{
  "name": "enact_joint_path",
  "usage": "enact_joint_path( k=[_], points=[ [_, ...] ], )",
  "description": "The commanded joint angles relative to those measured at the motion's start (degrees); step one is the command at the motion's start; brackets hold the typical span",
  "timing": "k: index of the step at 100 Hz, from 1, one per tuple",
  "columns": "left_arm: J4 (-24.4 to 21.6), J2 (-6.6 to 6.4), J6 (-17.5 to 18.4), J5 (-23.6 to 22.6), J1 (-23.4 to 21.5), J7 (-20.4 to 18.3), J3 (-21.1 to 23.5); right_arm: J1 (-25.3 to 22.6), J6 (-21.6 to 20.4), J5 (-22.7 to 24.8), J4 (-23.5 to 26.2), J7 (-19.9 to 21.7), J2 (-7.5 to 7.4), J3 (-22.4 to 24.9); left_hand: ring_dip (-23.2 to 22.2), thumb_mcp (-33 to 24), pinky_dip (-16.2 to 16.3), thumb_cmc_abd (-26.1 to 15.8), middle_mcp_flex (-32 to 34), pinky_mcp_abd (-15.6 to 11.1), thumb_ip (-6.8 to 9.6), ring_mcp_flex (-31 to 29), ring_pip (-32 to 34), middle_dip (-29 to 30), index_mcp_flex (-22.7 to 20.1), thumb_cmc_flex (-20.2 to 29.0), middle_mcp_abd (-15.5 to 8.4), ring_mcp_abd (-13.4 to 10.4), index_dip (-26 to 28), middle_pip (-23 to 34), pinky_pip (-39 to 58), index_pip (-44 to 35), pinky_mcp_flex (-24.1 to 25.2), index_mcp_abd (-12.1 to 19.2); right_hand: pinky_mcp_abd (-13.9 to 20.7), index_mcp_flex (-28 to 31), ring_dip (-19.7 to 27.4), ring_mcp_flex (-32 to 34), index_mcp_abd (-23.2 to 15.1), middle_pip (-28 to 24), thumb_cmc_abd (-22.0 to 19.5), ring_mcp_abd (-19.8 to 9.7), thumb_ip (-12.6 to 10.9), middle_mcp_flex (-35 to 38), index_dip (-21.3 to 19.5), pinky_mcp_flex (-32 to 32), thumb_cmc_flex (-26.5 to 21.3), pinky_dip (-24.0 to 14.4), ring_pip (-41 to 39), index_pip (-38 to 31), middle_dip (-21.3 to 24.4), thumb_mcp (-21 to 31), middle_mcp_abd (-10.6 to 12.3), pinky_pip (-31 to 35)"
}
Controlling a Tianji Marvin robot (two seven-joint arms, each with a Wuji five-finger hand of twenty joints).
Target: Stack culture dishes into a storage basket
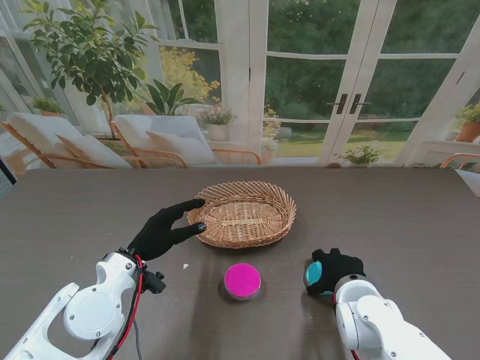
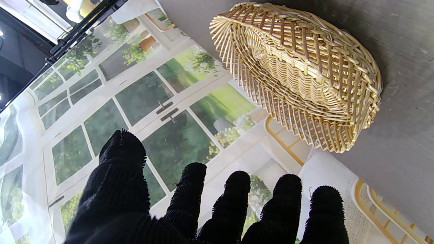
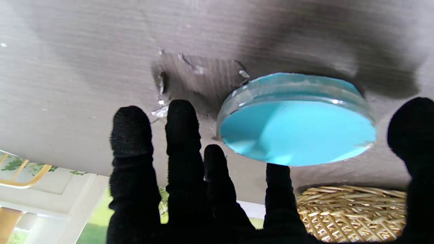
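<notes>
My left hand (image 1: 161,231): fingers spread, holding nothing, beside the basket (image 1: 242,214). My right hand (image 1: 335,270): over the blue dish (image 1: 313,274); grip unclear. Pink dish (image 1: 242,280) lies nearer me.

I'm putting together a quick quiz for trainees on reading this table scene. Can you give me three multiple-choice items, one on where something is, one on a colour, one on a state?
1. Where does the pink dish lie?
A. Inside the basket
B. On the table, nearer to me than the basket
C. Under the left hand

2. What colour is the dish by the right hand?
A. Turquoise
B. Yellow
C. Red

3. What is the state of the left hand?
A. Closed on the pink dish
B. Open, holding nothing
C. Holding the basket in the air

Answers:
1. B, the pink dish sits on the table just in front of the basket, which has nothing in it.
2. A, the turquoise dish shows plainly in the right wrist view.
3. B, its fingers are spread beside the basket rim with nothing between them.
</notes>
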State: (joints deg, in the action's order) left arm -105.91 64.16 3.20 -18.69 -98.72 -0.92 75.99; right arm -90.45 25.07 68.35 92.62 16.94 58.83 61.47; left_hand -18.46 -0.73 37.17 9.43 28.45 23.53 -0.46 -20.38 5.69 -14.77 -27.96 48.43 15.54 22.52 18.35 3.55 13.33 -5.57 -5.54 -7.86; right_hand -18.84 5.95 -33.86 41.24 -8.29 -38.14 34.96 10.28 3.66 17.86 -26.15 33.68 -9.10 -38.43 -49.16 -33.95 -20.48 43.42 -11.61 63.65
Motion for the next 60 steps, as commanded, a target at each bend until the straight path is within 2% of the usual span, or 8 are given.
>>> enact_joint_path(
  k=[1,15,26,36,46,60],
  points=[
    [-0.4,0.12,-0.1,0.2,-0.3,-1.1,0.1,-0.1,0.2,0.0,-0.5,0.7,0.12,-0.5,-0.3,1.0,0.2,-1.8,-1.0,1.1,0.28,2.0,-1.1,0.5,-0.6,1.6,0.3,0.4,-0.1,-0.8,-1.6,0.1,0.2,1.5,-0.6,-2.0,-0.6,1.2,0.9,-1.4,1.6,0.8,-1.1,-1.9,-2.1,-10.5,-0.2,-1.9,-1.2,0.8,-0.5,1.4,-2.4,2.6],
    [-0.4,0.11,-0.2,0.2,-0.3,-1.1,0.1,0.2,1.2,-0.6,-1.3,-0.1,0.16,-1.3,-0.3,1.0,0.2,-1.8,-1.0,1.1,0.28,2.1,-1.1,0.5,-0.5,1.6,0.3,0.5,-0.1,-0.8,-1.6,0.1,0.3,1.5,-0.7,-1.4,-1.0,3.1,0.7,-3.1,3.8,0.3,-2.3,0.2,-4.5,-8.4,-4.2,-2.0,-2.8,-1.0,-1.4,2.3,-2.3,4.4],
    [-0.5,0.12,-0.2,0.1,-0.3,-1.0,0.1,0.3,2.1,-1.1,-1.7,-0.9,0.23,-1.8,-0.3,1.0,0.2,-1.8,-1.0,1.1,0.29,2.0,-1.1,0.5,-0.7,1.6,0.2,0.5,-0.1,-0.8,-1.6,0.1,0.2,1.5,-0.7,-0.8,-1.1,5.5,0.7,-5.1,6.2,-0.4,-3.1,3.1,-6.1,-6.4,-7.8,-1.8,-4.2,-5.2,-2.7,3.7,-2.4,6.3],
    [-0.5,0.13,-0.2,0.2,-0.3,-1.0,0.1,0.2,2.7,-1.5,-2.0,-1.8,0.33,-1.9,-0.3,1.0,0.2,-1.9,-1.0,1.1,0.28,2.0,-1.1,0.5,-0.5,1.6,0.2,0.4,-0.1,-0.8,-1.6,0.1,0.2,1.6,0.0,-0.7,-1.0,7.6,0.7,-6.7,8.2,-1.5,-2.8,5.2,-6.1,-4.6,-10.3,-1.6,-4.9,-9.8,-3.8,4.3,-2.8,7.7],
    [-0.4,0.12,-0.3,0.3,-0.2,-1.1,0.0,0.1,3.6,-1.9,-2.1,-3.0,0.48,-2.0,-0.3,1.1,0.2,-2.0,-1.0,1.2,0.28,2.0,-1.1,0.5,-0.9,1.5,0.3,0.4,-0.1,-0.8,-1.6,0.0,0.2,1.5,0.6,-0.5,-1.0,10.2,0.9,-8.0,7.0,-2.6,-2.6,7.8,-5.3,-2.3,-13.7,-1.1,-5.6,-16.0,-4.7,3.1,-3.7,9.5],
    [-0.5,0.13,-0.3,0.3,-0.2,-1.1,0.0,0.2,4.0,-3.0,-2.4,-3.2,0.51,-2.2,-0.3,1.0,0.2,-2.0,-1.1,1.2,0.29,2.1,-1.1,0.5,-0.7,1.6,0.4,0.6,-0.1,-0.8,-1.7,0.1,0.3,1.5,0.5,1.2,-1.4,13.4,1.1,-9.7,4.8,-3.8,-3.2,11.4,-3.7,0.4,-18.0,-0.6,-6.8,-21.0,-5.6,-0.1,-3.2,10.9]
  ],
)
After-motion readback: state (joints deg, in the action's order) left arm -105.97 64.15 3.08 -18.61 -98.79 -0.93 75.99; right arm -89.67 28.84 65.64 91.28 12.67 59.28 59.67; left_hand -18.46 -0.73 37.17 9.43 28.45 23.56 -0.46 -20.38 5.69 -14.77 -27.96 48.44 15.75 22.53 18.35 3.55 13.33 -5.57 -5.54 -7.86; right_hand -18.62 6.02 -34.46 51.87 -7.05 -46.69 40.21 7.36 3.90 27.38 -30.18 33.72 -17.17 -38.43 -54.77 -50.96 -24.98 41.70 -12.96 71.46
